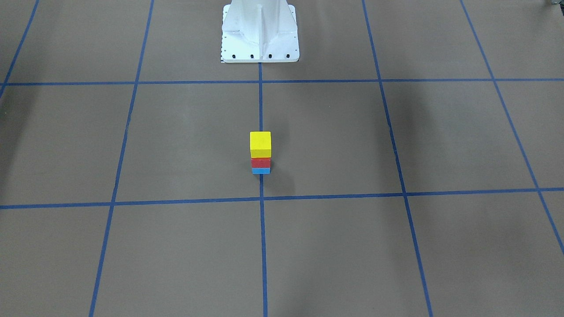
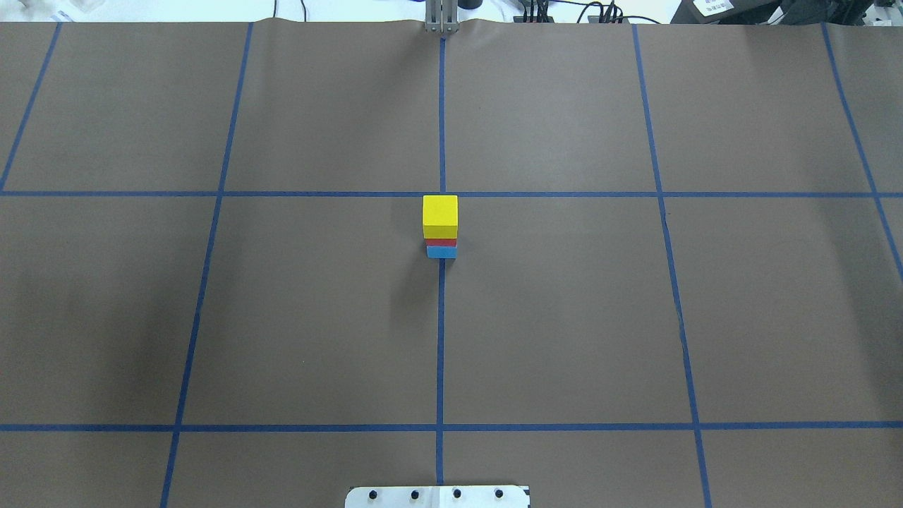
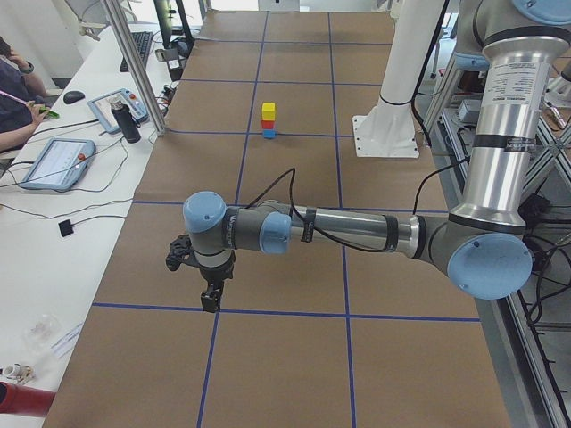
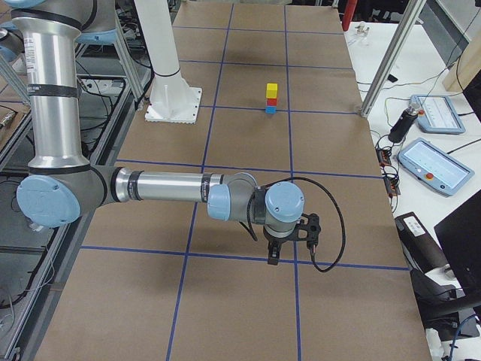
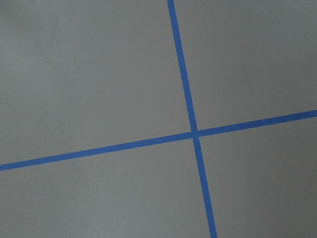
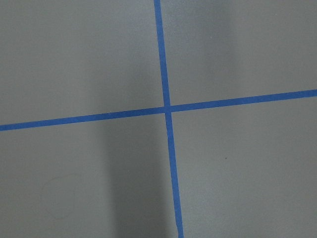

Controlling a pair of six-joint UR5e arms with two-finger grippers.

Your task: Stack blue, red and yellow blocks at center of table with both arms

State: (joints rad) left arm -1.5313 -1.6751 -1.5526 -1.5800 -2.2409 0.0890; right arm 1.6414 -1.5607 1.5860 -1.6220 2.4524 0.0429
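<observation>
A yellow block (image 1: 260, 143) sits on a red block (image 1: 260, 162), which sits on a blue block (image 1: 261, 170). The stack stands on the table's centre line and also shows in the overhead view (image 2: 439, 215). My left gripper (image 3: 210, 299) shows only in the exterior left view, hanging over the table far from the stack (image 3: 268, 121). My right gripper (image 4: 273, 256) shows only in the exterior right view, also far from the stack (image 4: 270, 99). I cannot tell whether either gripper is open or shut. Both wrist views show only brown paper and blue tape lines.
The robot's white base (image 1: 260, 33) stands behind the stack. Blue tape lines (image 2: 441, 339) divide the brown table cover into squares. Side benches hold tablets (image 3: 55, 162) and cables (image 4: 432, 162); an operator (image 3: 13, 98) sits at one.
</observation>
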